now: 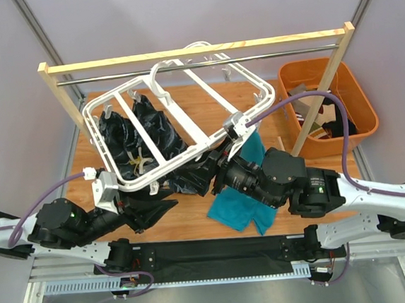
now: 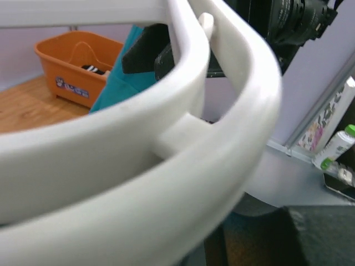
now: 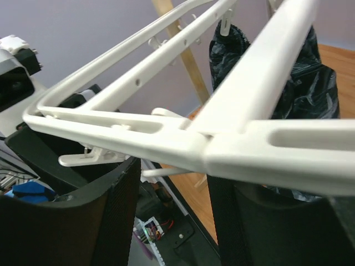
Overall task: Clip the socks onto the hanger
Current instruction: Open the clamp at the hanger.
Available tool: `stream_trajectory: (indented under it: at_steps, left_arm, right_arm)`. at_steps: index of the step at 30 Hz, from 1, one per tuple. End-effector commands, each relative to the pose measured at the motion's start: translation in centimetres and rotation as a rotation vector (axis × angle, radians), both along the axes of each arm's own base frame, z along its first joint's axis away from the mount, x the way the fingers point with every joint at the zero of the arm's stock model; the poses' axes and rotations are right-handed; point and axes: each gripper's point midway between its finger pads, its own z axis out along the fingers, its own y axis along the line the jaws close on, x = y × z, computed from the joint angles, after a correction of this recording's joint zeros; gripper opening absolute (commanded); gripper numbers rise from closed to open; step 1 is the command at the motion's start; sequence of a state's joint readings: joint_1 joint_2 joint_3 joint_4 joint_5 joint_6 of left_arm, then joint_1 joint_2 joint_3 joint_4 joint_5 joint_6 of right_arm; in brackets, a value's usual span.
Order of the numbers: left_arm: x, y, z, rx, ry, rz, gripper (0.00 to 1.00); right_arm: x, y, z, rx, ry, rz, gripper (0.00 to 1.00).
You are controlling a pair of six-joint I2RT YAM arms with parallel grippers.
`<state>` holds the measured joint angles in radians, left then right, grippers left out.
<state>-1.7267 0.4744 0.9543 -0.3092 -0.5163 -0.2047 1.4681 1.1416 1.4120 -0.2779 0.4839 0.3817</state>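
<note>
Surroundings: pale wooden rack with metal rail (image 1: 194, 51) behind; orange plastic bin (image 1: 362, 98) rear right; dark glossy cloths (image 1: 154, 131) clipped under the frame | Hanger: large white plastic frame (image 1: 168, 162), tilted above wooden table (image 1: 188, 227) | Sock: teal sock (image 1: 239, 208) hanging down under the right arm | Grippers: left gripper (image 1: 114, 191) at hanger's near-left corner, right gripper (image 3: 175, 166) under its near rim; cannot tell either's grasp

Hanger (image 1: 188, 154) hangs tilted under the wooden rack (image 1: 201, 50).
- Behind and above hanger: rack bar and metal rail (image 1: 209, 64) bar entry.
- Under hanger's left half: dark cloth (image 1: 140, 132) fills the space.
- Under hanger's near edge: left arm (image 1: 74, 223) and right arm (image 1: 297, 178) crowd in, with the teal sock (image 1: 244, 206) beneath.
- Right of hanger: rack's slanted post, then orange bin (image 1: 360, 102).
- Between hanger's right-half crossbars: open gaps over the table (image 1: 203, 112).
</note>
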Motion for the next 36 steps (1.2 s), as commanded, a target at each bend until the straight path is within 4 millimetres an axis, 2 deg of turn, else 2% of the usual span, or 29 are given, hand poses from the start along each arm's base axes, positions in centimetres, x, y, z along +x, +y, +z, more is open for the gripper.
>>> stream_trajectory:
  at_steps: [1, 5, 12, 17, 25, 28, 32, 36]
  left_arm:
    - [1.7, 0.5, 2.4, -0.058, -0.042, 0.102, 0.40]
    - [3.4, 0.9, 2.6, -0.060, -0.041, 0.208, 0.41]
    - [3.0, 0.3, 2.2, -0.038, -0.031, 0.190, 0.44]
    - [2.0, -0.2, 1.5, -0.036, 0.004, 0.127, 0.46]
    - [1.0, 1.2, 0.3, -0.108, 0.191, 0.064, 0.48]
    - [0.4, 1.6, 0.1, -0.128, 0.231, 0.022, 0.48]
    - [-0.5, 1.9, -0.4, -0.107, 0.242, -0.033, 0.48]
    - [-2.2, 2.1, -0.1, -0.114, 0.235, -0.138, 0.48]
  right_arm:
    - [1.7, -2.3, 2.1, 0.042, 0.008, -0.097, 0.53]
    - [2.1, -2.6, 2.1, 0.027, 0.004, -0.114, 0.53]
    - [1.0, -3.9, 1.5, -0.008, -0.053, -0.041, 0.60]
    - [-0.7, -3.9, 1.2, -0.022, -0.126, 0.069, 0.64]
    - [-0.6, -4.7, 2.3, 0.027, -0.163, 0.061, 0.68]
    - [-1.5, -4.1, 3.1, 0.054, -0.190, 0.122, 0.72]
    - [-2.7, -2.8, 3.0, 0.026, -0.236, 0.210, 0.75]
    - [-2.6, -2.4, 3.0, 0.021, -0.274, 0.216, 0.75]
